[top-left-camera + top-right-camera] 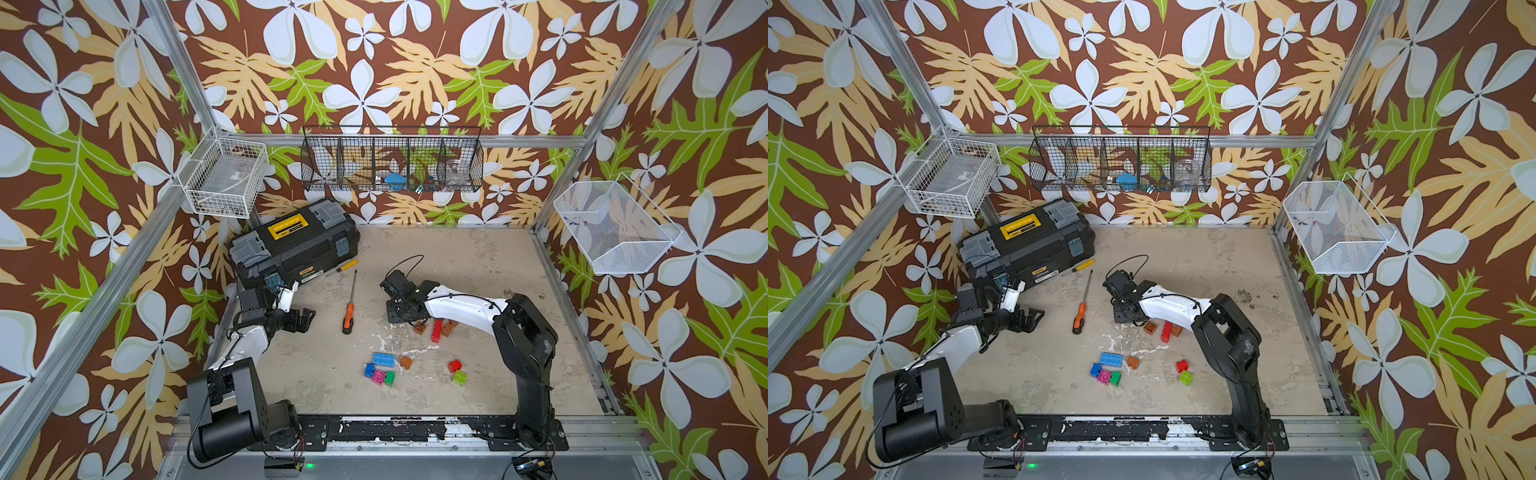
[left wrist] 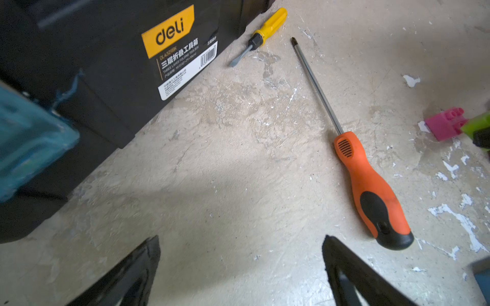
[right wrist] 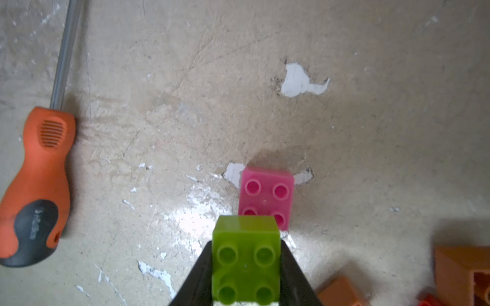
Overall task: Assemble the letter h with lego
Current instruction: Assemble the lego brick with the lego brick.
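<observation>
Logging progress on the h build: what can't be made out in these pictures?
Right wrist view: green brick in the right tool, partly cut off by the frame edge.
Both top views: that grip, hidden under the right arm.
Contents of the black basket: too small, behind mesh.

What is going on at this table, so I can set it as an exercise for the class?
A two-armed robot is building with toy bricks. The right gripper is shut on a green brick, holding it right next to a pink brick that sits on the table. The left gripper is open and empty, near the toolbox and the orange screwdriver. Closer to the robot, other bricks lie loose; no letter shape is built yet.
</observation>
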Tool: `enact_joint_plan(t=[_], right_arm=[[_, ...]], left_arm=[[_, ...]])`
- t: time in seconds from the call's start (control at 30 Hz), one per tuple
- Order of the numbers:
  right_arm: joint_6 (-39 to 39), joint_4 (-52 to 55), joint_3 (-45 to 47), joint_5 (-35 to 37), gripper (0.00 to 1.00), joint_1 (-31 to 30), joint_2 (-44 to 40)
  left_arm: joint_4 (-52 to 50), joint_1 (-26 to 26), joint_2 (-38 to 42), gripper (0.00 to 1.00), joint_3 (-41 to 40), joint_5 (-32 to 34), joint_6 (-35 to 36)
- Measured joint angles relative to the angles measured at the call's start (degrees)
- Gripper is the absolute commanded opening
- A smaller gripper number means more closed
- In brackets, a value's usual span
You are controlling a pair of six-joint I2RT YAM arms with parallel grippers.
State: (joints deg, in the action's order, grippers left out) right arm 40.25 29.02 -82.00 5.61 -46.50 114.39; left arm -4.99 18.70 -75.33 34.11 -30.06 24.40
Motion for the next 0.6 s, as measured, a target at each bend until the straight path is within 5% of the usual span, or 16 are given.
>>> enact_joint_plan(t=[0.6], right_arm=[[-1.1, 0.7, -2.0, 3.1, 0.36, 1.5, 1.3]], left_arm=[[-0.4, 0.0, 0.0, 1.0, 0.0, -0.4, 0.4]])
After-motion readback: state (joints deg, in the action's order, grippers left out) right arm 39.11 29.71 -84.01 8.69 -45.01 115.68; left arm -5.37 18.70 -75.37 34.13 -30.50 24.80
